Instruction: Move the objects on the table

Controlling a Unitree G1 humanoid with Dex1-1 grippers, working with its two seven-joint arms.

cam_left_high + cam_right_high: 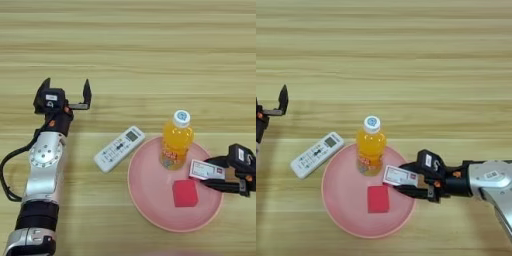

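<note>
A small red cube (185,193) lies on a pink plate (145,197), in front of an upright orange drink bottle (176,140). My right gripper (402,182) reaches in from the right over the plate's right edge and is shut on the small flat white-and-red box (400,176), held beside the bottle and just above the cube. The slim white remote control (119,148) lies slanted on the table (150,50), touching the plate's left rim. My left gripper (66,88) stands open over bare wood at the left, well away from the remote.
The pink plate with the bottle takes up the lower middle. Bare wood-grain planks stretch across the far half of the table. My left arm (42,175) runs down the left side to the near edge.
</note>
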